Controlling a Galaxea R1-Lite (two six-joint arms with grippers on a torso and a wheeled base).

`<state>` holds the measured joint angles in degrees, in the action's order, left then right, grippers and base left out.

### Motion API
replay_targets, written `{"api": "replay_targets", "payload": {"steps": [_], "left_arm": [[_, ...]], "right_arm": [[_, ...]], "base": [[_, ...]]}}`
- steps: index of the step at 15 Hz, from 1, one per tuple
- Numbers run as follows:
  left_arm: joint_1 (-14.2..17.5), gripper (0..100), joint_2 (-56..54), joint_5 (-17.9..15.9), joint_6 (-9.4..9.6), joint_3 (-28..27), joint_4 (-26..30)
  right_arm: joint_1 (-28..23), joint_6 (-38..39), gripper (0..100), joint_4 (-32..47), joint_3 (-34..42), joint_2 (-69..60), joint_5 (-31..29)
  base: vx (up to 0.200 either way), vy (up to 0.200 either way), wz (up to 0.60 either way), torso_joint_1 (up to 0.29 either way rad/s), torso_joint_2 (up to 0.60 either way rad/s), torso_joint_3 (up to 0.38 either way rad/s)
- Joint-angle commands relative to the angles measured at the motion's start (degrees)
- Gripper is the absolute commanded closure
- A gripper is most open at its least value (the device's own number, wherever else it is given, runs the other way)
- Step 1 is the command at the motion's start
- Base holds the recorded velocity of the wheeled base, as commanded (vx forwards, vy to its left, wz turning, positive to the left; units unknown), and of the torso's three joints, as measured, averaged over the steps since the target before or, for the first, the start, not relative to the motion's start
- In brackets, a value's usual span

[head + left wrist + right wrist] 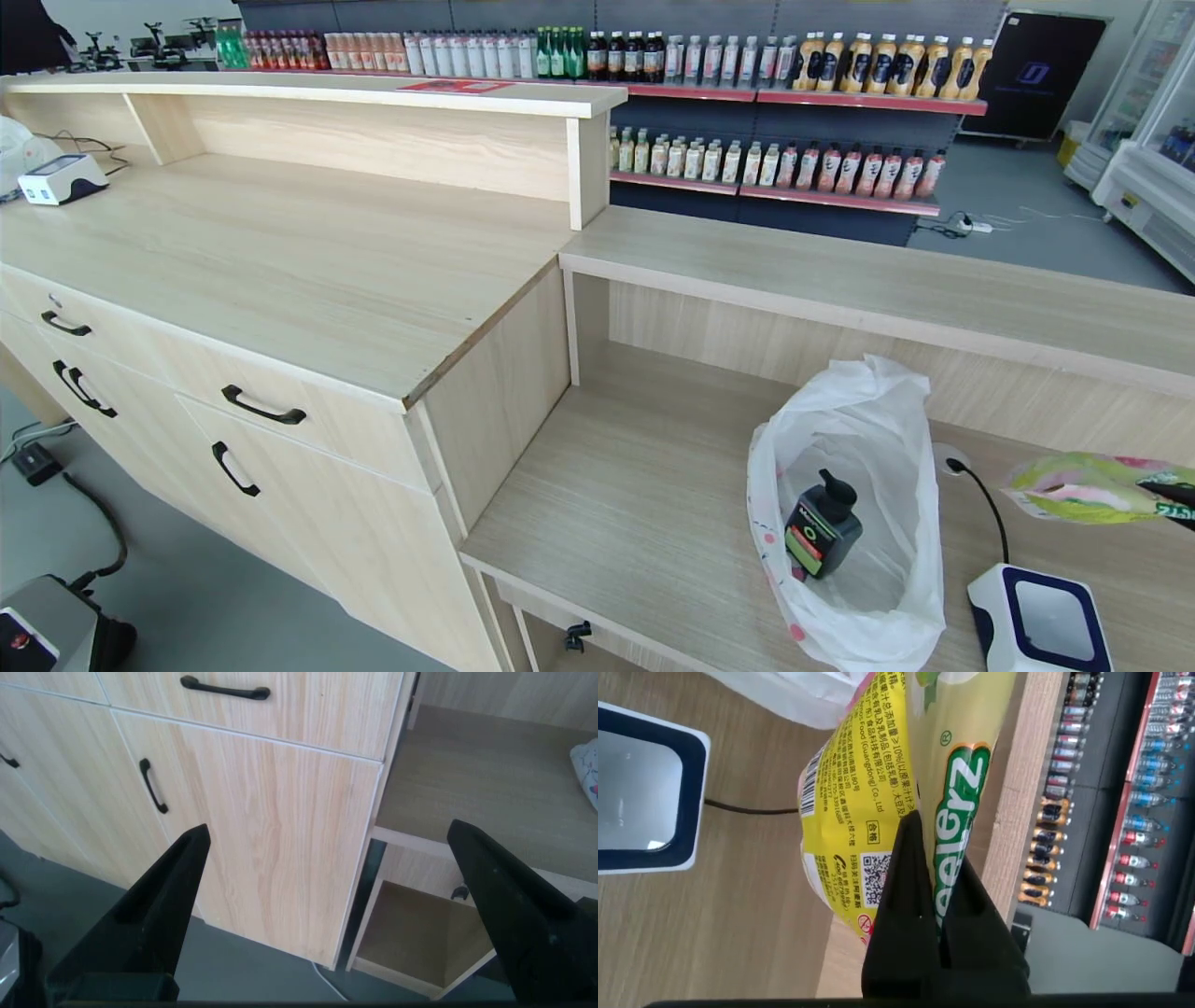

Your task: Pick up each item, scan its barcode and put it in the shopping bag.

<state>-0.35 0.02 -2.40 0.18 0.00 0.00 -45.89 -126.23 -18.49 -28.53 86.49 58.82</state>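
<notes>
I'm seeing a yellow-green snack bag [1088, 487] with pink patches, white shopping bag [864, 420] with pink dots, black pump bottle [822, 537] red-and-green label, white scanner [1041, 621] rimmed navy, pale woodgrain counter [280, 252], black handles [263, 408]

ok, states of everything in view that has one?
shopping bag: open, on the lower counter
pump bottle: inside the shopping bag
snack pack: off the counter, held in the right gripper
right gripper: shut on the snack pack
left gripper: open, empty
scanner: on the lower counter, window facing up
drawers and cabinet doors: shut
</notes>
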Motion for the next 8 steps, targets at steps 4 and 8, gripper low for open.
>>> {"api": "replay_targets", "payload": {"steps": [4,8], "left_arm": [[0.00,0,0.06,0.03,-0.01,0.00,0.00],[0.00,0,0.06,0.03,-0.01,0.00,0.00]], "right_arm": [[-2.10,-0.77,100,0.21,0.66,-1.59,0.07],[-2.10,-1.74,100,1.79,1.10,-2.21,0.07]], "base": [[0.000,0.000,0.00,0.000,0.00,0.000],[0.000,0.000,0.00,0.000,0.00,0.000]]}}
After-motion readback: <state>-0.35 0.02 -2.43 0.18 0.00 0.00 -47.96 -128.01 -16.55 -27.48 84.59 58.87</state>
